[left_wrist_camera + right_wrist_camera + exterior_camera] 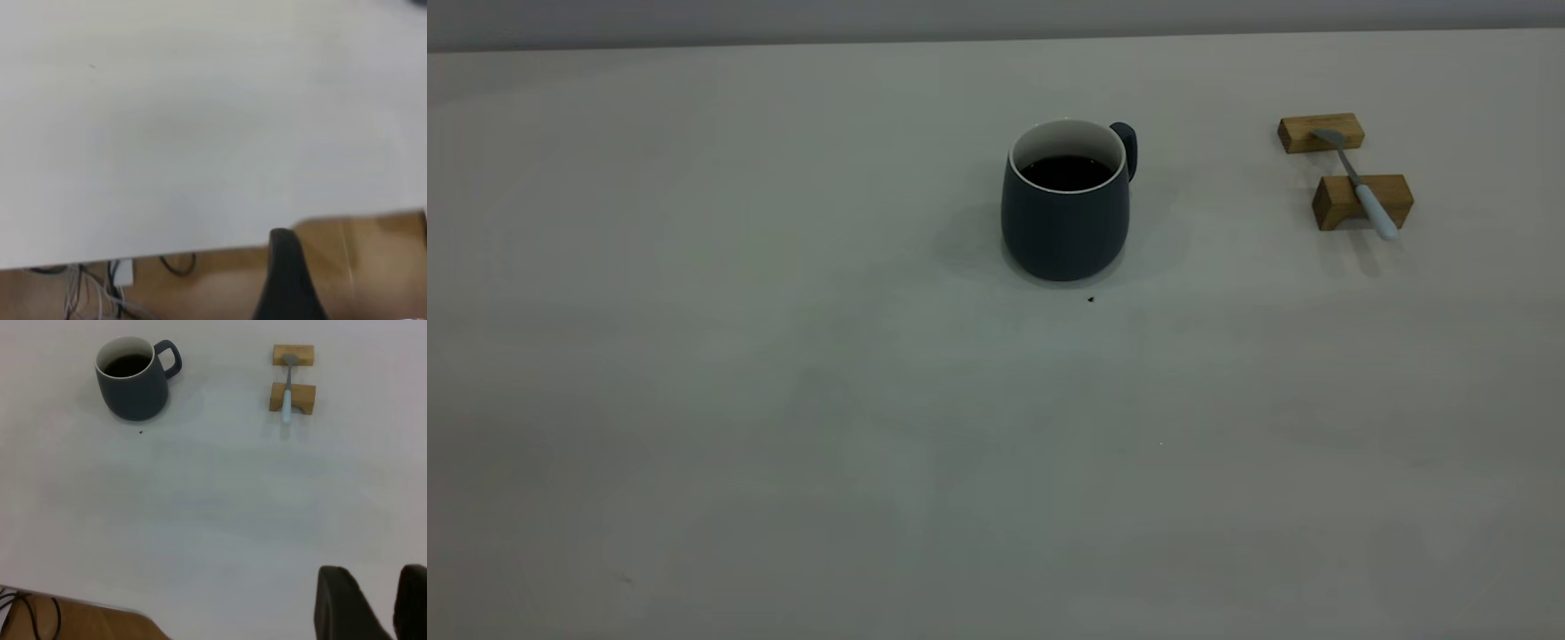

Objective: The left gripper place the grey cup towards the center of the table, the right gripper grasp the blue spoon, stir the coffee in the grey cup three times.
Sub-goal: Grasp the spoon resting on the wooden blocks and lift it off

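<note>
The grey cup stands upright near the middle of the table, its handle turned to the back right. The dark coffee lies still inside it. Far to the right, the blue spoon rests across two wooden blocks. Neither gripper shows in the exterior view. My right gripper hovers over the near part of the table, far from the cup and spoon, partly open and empty. My left gripper hangs open beyond the table's edge, holding nothing.
Two tan wooden blocks carry the spoon at the back right. A tiny dark speck lies just in front of the cup. Past the table's edge, cables lie on a brown floor.
</note>
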Robot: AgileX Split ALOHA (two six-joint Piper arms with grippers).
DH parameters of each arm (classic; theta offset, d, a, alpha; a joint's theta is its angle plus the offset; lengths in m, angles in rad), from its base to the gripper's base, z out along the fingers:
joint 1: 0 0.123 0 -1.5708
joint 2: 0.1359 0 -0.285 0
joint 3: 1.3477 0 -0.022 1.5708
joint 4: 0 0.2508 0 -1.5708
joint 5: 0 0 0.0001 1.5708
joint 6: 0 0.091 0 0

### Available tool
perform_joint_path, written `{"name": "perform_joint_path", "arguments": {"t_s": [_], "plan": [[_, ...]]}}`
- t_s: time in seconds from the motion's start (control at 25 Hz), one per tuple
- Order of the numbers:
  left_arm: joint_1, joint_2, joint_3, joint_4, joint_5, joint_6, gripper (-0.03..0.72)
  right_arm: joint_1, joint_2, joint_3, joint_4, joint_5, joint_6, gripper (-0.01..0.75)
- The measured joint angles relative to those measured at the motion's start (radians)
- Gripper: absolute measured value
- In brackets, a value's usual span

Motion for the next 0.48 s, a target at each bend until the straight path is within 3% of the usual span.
{"name": "perform_joint_path", "arguments": {"t_s": [0.2,0.48], "plan": [[0.099,-0.118,0.000,0.009,0.000,0.028,0.585,0.000,0.000,0.000,0.000,0.000,0.000,0.237],[0.109,-0.127,0.008,0.009,-0.003,0.042,0.585,0.000,0.000,0.000,0.000,0.000,0.000,0.237]]}}
